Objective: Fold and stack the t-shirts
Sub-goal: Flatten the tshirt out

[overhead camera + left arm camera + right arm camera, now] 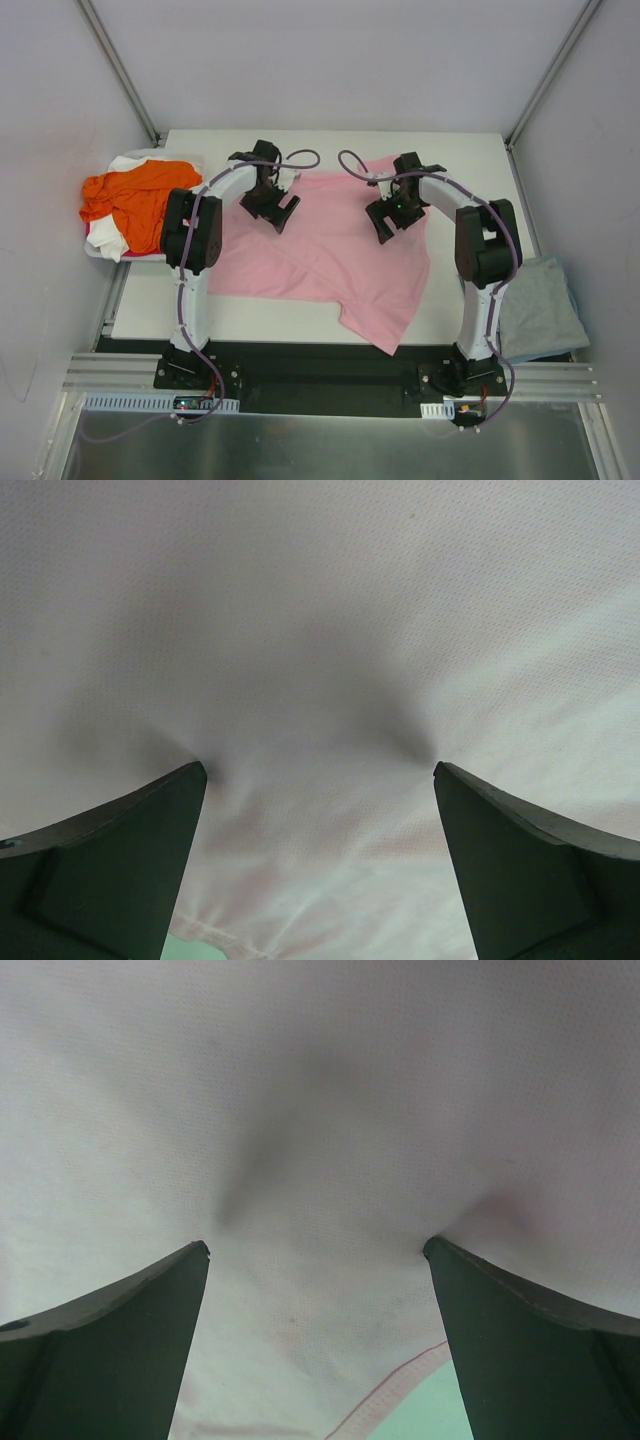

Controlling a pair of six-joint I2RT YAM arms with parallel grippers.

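A light pink t-shirt (320,255) lies spread over the white table (460,160), one corner hanging toward the near edge. My left gripper (278,212) stands on its far left part and my right gripper (385,222) on its far right part. In the left wrist view the pink t-shirt (320,630) fills the frame, and the left gripper (318,770) is open with both fingertips pressed into the cloth. The right gripper (315,1248) is open too, its tips dimpling the pink t-shirt (320,1090) just beyond a hem (400,1385). Nothing is pinched.
An orange t-shirt (130,200) lies bunched over a white one (112,242) at the table's left edge. A grey-blue t-shirt (540,305) rests off the table's right side, by the right arm's base. Grey walls close in the back and sides.
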